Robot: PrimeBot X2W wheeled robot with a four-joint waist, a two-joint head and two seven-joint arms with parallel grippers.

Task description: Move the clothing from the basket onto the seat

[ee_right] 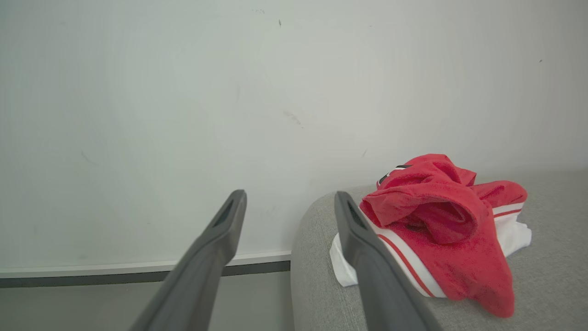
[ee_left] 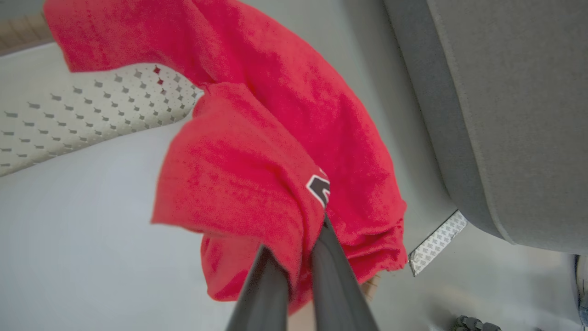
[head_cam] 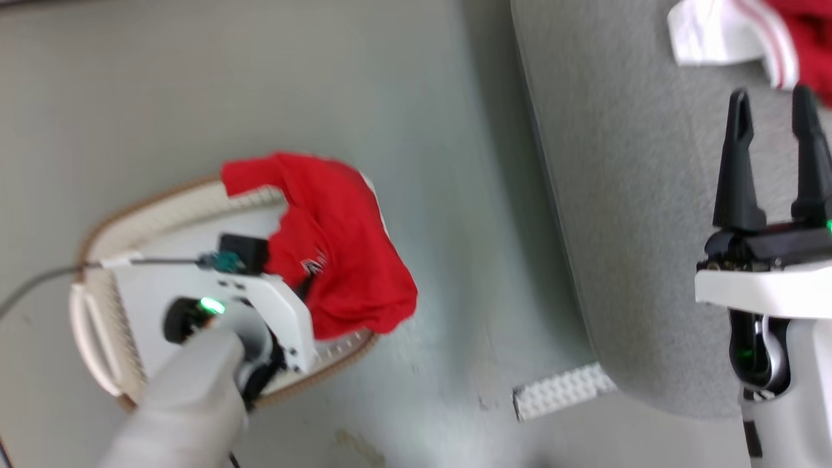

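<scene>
A red piece of clothing (head_cam: 338, 240) hangs over the far rim of the cream basket (head_cam: 97, 338), which stands on the floor at the lower left. My left gripper (ee_left: 301, 250) is shut on a fold of this red clothing (ee_left: 275, 138), just above the basket's perforated wall (ee_left: 92, 110). In the head view the white wrist housing (head_cam: 266, 312) hides its fingers. My right gripper (head_cam: 773, 143) is open and holds nothing, hovering over the grey seat (head_cam: 624, 195). More red and white clothing (ee_right: 441, 230) lies on the seat (ee_right: 542, 285), ahead of my open right gripper (ee_right: 289, 202).
A pale pad (ee_left: 69, 220) lines the basket's bottom. A small white studded plate (head_cam: 562, 390) lies on the floor at the seat's corner. Grey floor (head_cam: 468, 195) separates basket and seat. A pale wall (ee_right: 229, 92) stands behind the seat.
</scene>
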